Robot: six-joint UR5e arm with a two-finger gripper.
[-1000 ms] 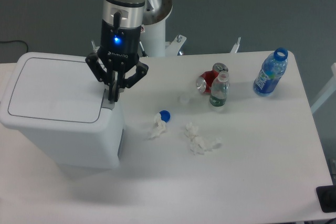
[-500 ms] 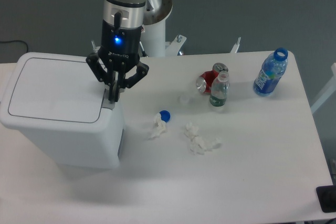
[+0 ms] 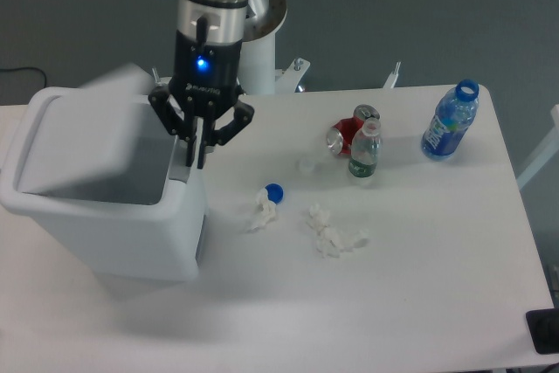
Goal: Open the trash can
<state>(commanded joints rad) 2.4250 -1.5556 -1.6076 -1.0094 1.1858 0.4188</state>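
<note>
Fingers (image 3: 202, 156) of the end effector (image 3: 196, 160) sit pinched together at the right rim of the trash can (image 3: 113, 216), which stands at the desk's (image 3: 419, 268) left end, its lid a raised blur.

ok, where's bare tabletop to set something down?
Free: the front strip below the crumpled white tissues, and the right side below the blue plastic bottle. Crowded: the middle, around the red cans, small clear bottle and blue cap.
</note>
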